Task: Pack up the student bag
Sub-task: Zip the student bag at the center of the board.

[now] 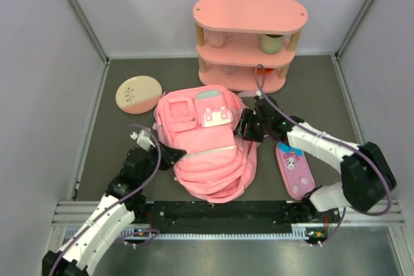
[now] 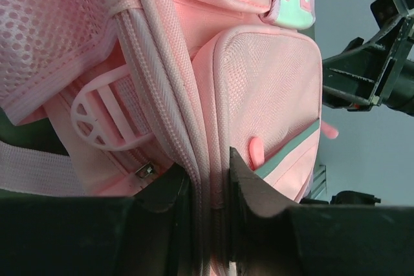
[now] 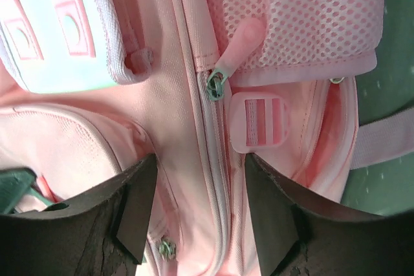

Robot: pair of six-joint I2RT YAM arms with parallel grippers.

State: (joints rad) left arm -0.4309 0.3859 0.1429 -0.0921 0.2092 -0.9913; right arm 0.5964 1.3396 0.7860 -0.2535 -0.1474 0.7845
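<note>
The student bag (image 1: pixel 207 153) lies flat mid-table with its front pockets up. Only the left wrist view shows the left gripper (image 2: pixel 207 189) nearly closed, pinching a ridge of the bag's zip seam; from above it merely meets the bag's left edge. The right wrist view shows the right gripper (image 3: pixel 200 192) spread wide astride the bag's zip line, below a pink zip pull (image 3: pixel 236 43), clasping nothing. Behind the bag stands a pink three-tier shelf (image 1: pixel 249 14). Right of the bag lies a cartoon-face pencil case (image 1: pixel 294 167), and off its far-left corner a round beige disc (image 1: pixel 138 94).
</note>
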